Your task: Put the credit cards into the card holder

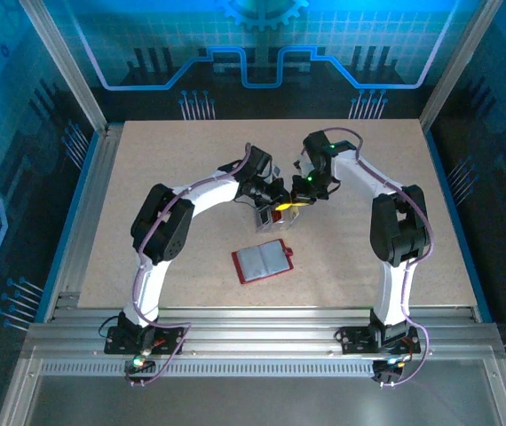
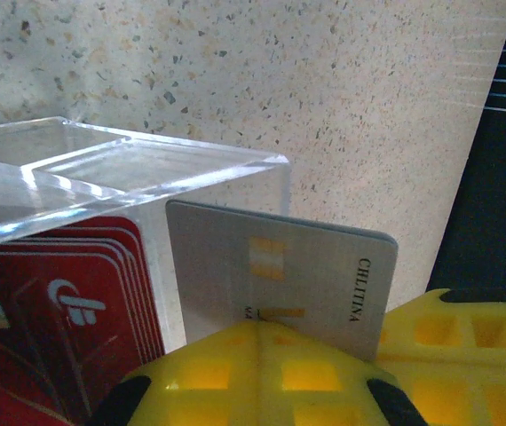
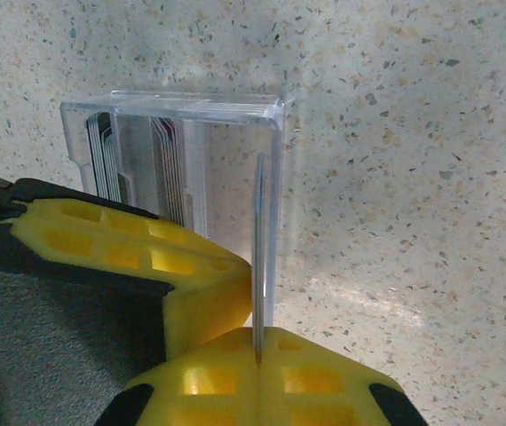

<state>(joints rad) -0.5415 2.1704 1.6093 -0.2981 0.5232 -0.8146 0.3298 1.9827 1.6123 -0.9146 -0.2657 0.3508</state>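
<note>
Right gripper pinches (thin, grey) card.

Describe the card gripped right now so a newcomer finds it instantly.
In the middle of the table stands a clear plastic box of cards. By its corner the right end effector pinches one upright card. It is pale grey, printed CHLITINA, unlike the red cards inside the box.

A pale grey plastic card with orange squares and black lettering is being shown above the yellow grid-patterned left gripper, red white-logoed cards to its left.
</note>
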